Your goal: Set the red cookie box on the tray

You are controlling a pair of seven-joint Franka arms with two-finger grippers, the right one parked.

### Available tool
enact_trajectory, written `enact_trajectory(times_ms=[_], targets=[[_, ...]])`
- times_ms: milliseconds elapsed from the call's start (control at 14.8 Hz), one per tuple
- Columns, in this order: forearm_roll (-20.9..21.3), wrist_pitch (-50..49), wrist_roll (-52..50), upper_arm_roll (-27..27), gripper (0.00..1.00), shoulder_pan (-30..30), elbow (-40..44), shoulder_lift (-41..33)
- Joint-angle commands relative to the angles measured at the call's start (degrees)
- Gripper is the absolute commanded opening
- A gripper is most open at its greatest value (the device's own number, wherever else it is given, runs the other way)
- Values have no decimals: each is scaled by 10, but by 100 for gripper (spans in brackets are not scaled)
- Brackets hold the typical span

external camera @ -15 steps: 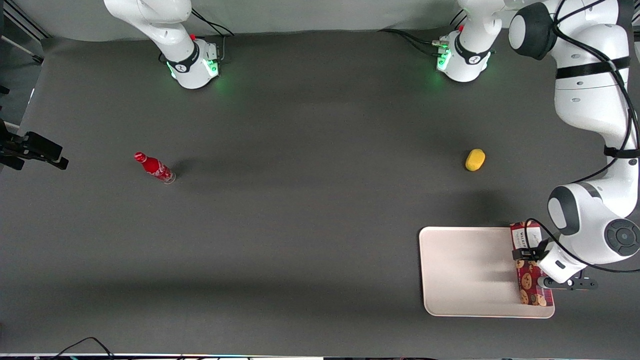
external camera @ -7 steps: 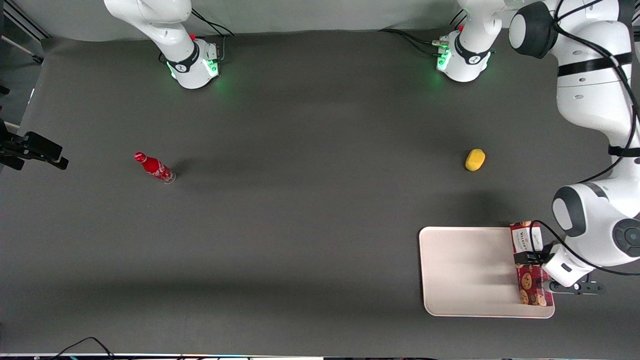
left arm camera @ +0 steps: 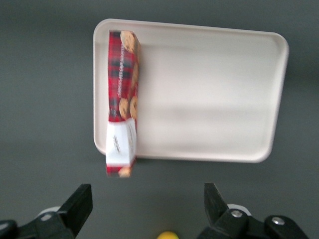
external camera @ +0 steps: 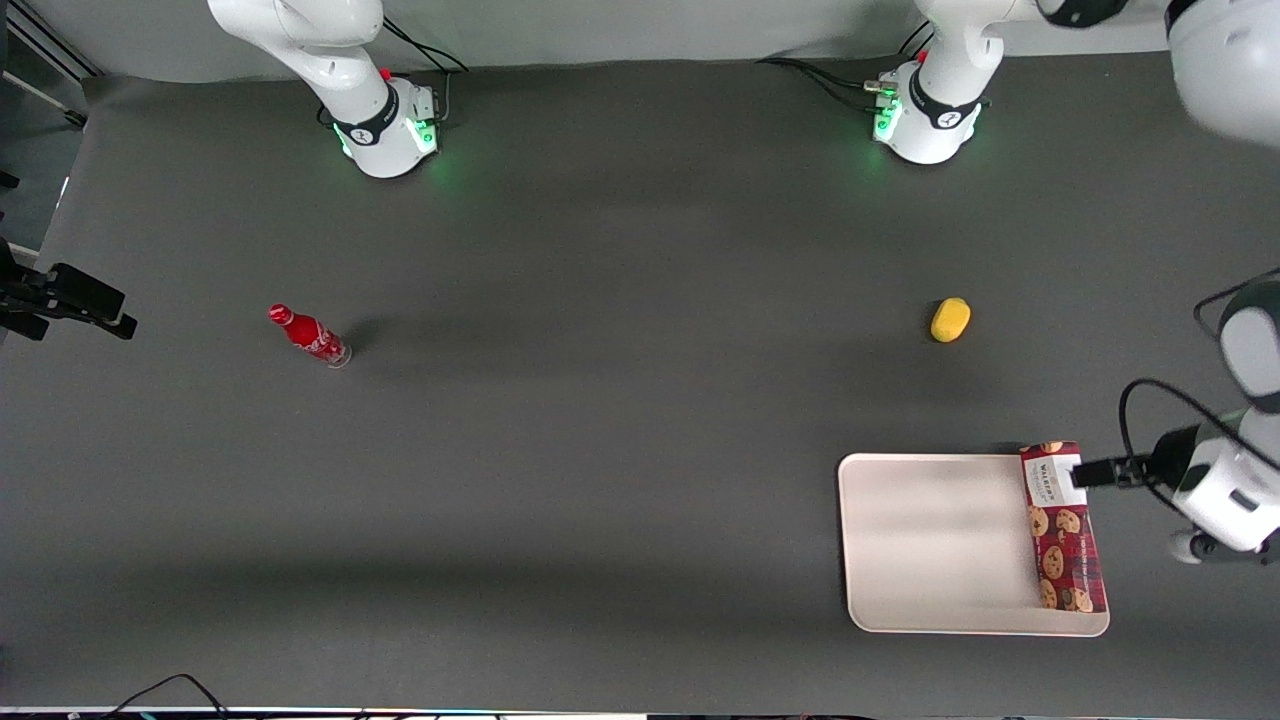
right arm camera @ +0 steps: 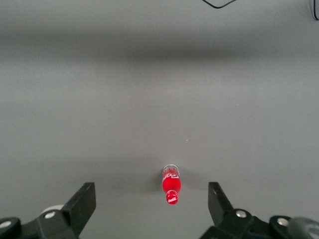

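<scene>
The red cookie box (external camera: 1062, 528) (left arm camera: 121, 99) lies on the cream-white tray (external camera: 930, 540) (left arm camera: 209, 94), along the tray's edge at the working arm's end of the table. Its white label end sticks out a little over the tray's rim, on the side farther from the front camera. My left gripper (external camera: 1105, 472) (left arm camera: 147, 204) hangs high above the table beside that label end. It is open, with only bare table and the lemon between its fingers. It does not touch the box.
A yellow lemon (external camera: 950, 320) (left arm camera: 168, 235) lies on the dark table, farther from the front camera than the tray. A small red soda bottle (external camera: 309, 336) (right arm camera: 170, 185) lies toward the parked arm's end of the table.
My left gripper has let go of the box, risen and drawn off toward the working arm's end of the table. The box stays on the tray where it was.
</scene>
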Motion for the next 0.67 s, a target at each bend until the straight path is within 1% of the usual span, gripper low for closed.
enact_trajectory(times_ms=[0, 67, 202, 404, 472, 606], targets=[[10, -42, -48, -7, 100, -11, -106, -123], [17, -42, -59, -19, 100, -11, -144, -161], [43, -44, -73, -37, 100, -10, -206, -229], [52, -51, -95, -55, 100, -9, -286, -311], [59, -54, -95, -63, 100, -7, -301, -330], [61, -80, -95, -71, 100, 0, -308, -345]])
